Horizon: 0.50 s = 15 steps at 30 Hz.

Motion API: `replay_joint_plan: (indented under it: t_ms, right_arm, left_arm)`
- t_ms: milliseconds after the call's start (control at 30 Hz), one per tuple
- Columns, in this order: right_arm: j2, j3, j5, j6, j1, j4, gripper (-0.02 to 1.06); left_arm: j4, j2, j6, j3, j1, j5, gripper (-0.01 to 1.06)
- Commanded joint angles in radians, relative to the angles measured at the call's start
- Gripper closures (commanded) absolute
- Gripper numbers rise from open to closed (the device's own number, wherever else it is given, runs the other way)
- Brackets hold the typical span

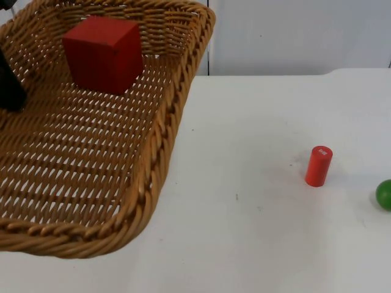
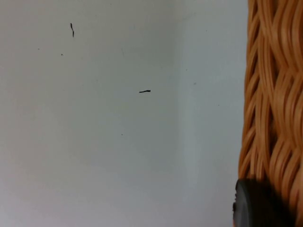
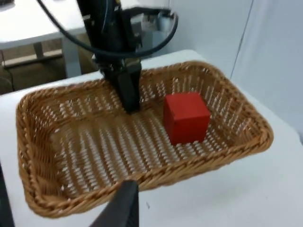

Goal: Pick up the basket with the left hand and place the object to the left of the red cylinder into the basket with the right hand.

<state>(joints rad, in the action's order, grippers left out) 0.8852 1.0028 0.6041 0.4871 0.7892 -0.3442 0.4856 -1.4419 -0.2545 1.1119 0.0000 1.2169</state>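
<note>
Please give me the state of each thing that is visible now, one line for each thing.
basket: lifted and tilted, held at its rim by the left tool.
red cube: inside the basket, resting on its woven floor.
red cylinder: upright on the table.
green ball: on the table, right of the cylinder.
right tool: above the table, beside the basket.

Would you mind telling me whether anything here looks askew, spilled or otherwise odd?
Nothing is spilled or damaged. The basket is lifted and tilted by the left gripper at its far rim, with the red cube resting inside. The red cylinder stands upright on the table beside a green ball.
</note>
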Motion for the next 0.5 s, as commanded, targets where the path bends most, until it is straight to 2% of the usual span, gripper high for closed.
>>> replay_joint_plan:
  t_ms: [0, 133, 233, 467]
  right_arm:
    - [-0.006, -0.002, -0.035, -0.004, 0.001, 0.0, 0.0]
    - [-0.006, -0.002, -0.045, -0.004, 0.001, 0.0, 0.0]
    - [-0.006, -0.002, -0.053, -0.004, 0.001, 0.0, 0.0]
    - [-0.006, -0.002, -0.064, -0.004, 0.001, -0.006, 0.0]
  left_arm:
    - [0.028, 0.006, -0.002, -0.001, 0.0, -0.001, 1.05]
    - [0.028, 0.006, -0.002, -0.001, 0.0, -0.014, 1.05]
    - [0.028, 0.002, -0.002, -0.001, 0.0, -0.061, 1.05]
    - [0.045, -0.065, -0.029, -0.001, 0.0, -0.112, 1.05]
